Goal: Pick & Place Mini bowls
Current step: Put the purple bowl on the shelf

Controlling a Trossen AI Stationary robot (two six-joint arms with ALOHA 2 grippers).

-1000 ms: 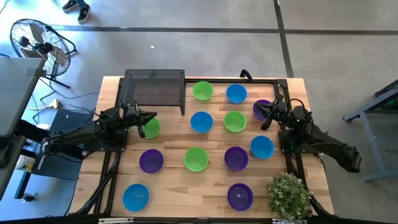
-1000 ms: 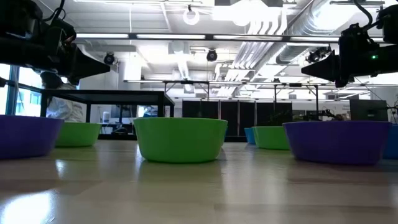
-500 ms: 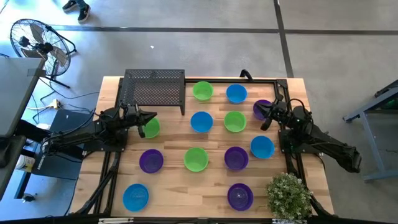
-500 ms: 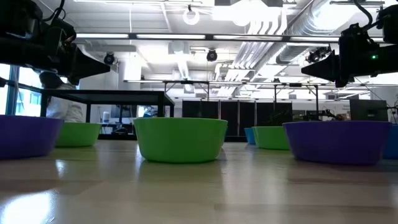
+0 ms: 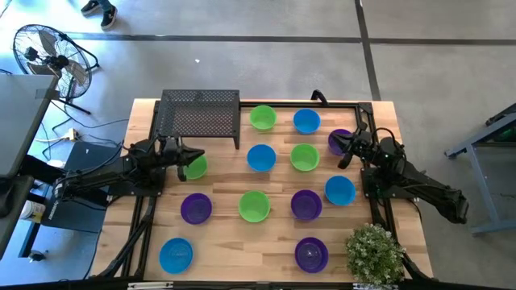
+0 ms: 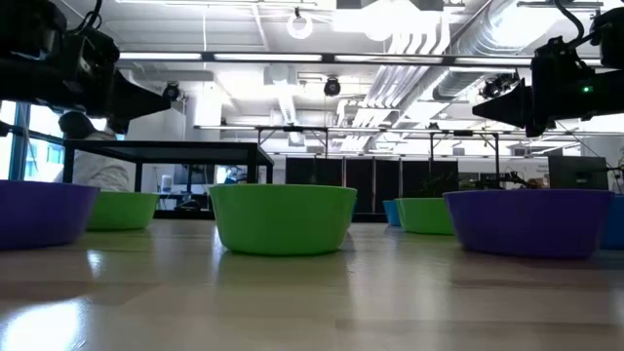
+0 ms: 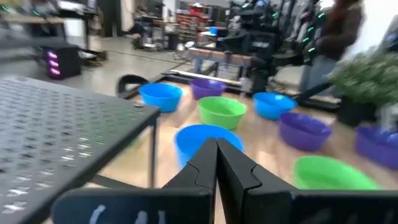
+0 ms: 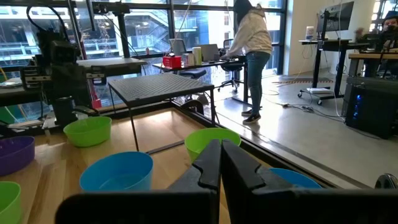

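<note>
Left gripper (image 5: 196,155), fingers closed and empty, has edged toward green bowl (image 5: 196,167); no bowl picked yet.

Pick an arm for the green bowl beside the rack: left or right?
Left. The left end effector hangs shut right over that green bowl, next to the rack. The right end effector, also shut, sits across the table by a purple bowl.
</note>
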